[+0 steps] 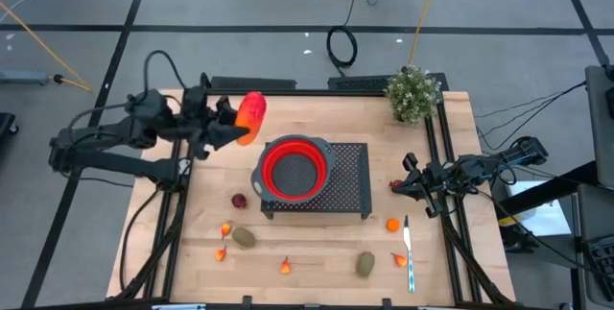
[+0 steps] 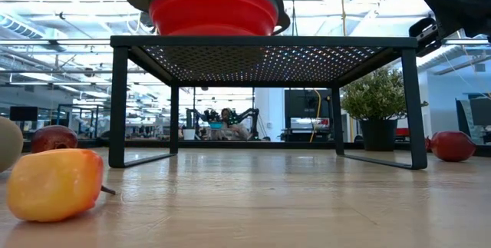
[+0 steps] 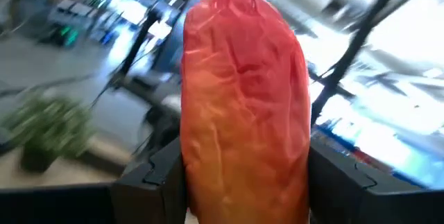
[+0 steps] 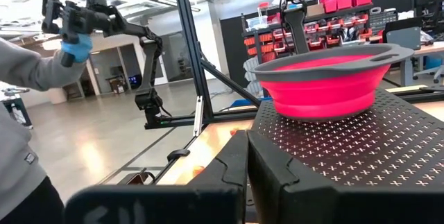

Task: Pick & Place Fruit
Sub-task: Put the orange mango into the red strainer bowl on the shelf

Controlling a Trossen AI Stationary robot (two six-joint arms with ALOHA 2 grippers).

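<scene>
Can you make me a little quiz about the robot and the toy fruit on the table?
1. True or false: the left gripper is holding the long orange-red fruit.
2. What does the red bowl sit on? A) the bare table B) the black mesh stand C) the potted plant
3. Fill in: the right gripper is shut and holds ____.

Key: 1 true. 2 B. 3 nothing.
</scene>
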